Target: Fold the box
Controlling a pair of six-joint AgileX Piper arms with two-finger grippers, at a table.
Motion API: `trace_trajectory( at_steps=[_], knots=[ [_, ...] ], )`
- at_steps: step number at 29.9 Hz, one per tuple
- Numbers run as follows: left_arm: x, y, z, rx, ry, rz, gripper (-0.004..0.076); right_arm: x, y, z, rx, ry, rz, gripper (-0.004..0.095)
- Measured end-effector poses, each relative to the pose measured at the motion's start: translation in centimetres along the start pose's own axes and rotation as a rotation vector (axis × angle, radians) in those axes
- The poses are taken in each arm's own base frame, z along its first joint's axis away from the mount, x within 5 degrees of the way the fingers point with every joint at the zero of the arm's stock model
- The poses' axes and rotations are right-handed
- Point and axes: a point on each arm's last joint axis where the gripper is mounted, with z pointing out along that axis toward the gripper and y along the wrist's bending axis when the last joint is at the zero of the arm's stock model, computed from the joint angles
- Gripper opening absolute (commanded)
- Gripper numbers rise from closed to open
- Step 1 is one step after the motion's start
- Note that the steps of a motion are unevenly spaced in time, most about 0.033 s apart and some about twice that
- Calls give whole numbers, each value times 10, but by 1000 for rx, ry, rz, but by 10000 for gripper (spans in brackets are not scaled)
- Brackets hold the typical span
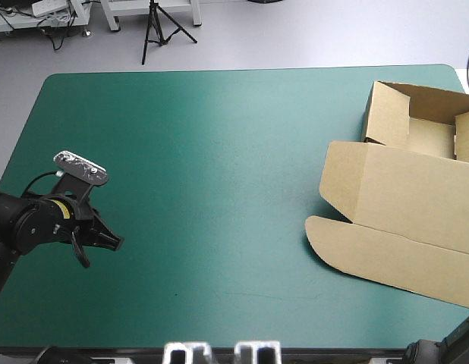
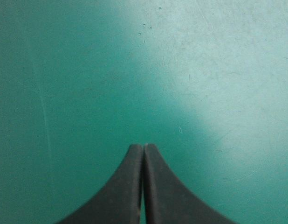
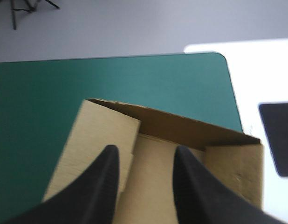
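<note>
The brown box (image 1: 417, 197) lies at the table's right side. Its tray part (image 1: 420, 121) has walls raised at the far right, and the lid lies flat toward the front with a rounded flap (image 1: 371, 254). My left gripper (image 1: 113, 241) is far from it at the table's left, well above the cover, and shut with nothing in it (image 2: 143, 148). My right gripper (image 3: 146, 151) is open above the box's tray (image 3: 106, 121), looking over its raised walls toward the table's far edge. Nothing is between its fingers. The high view does not show the right gripper.
Bare teal-green cover (image 1: 219, 167) spans the middle and left of the table. The box runs out past the picture's right side in the high view. The table's far right corner (image 3: 218, 58) lies just beyond the box.
</note>
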Motion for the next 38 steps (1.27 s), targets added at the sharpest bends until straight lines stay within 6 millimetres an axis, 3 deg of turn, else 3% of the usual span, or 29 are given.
trace_trajectory(
  at_steps=[1, 4, 8, 12, 15, 19, 25, 33, 38],
  knots=[
    [0, 0, 0, 0, 0, 0, -9, -4, 15, -8, -25, -22, -29, -23],
    [0, 0, 0, 0, 0, 0, -9, -11, 60, -22, -116, -61, -104, -19],
    [0, 0, 0, 2, 0, -1, -9, -3, 123, -30, -262, -43, -216, -18],
    [0, -2, 0, 24, -3, -8, -9, 26, 177, -30, -384, 55, -333, -18],
    [-1, -7, 0, 80, -13, -23, -9, 55, 199, -31, -405, 145, -414, -18],
    [-4, -14, -1, 158, -42, -20, -9, 97, 208, -35, -426, 261, -462, -18],
    [-4, -19, 3, 197, -57, -13, -9, 157, 197, -44, -412, 380, -460, -18],
    [11, -29, 32, 244, 12, -28, -9, 211, 186, -65, -407, 396, -453, -18],
    [14, -39, 42, 335, 1, -35, -9, 235, 182, -70, -404, 412, -448, -18]
  ],
)
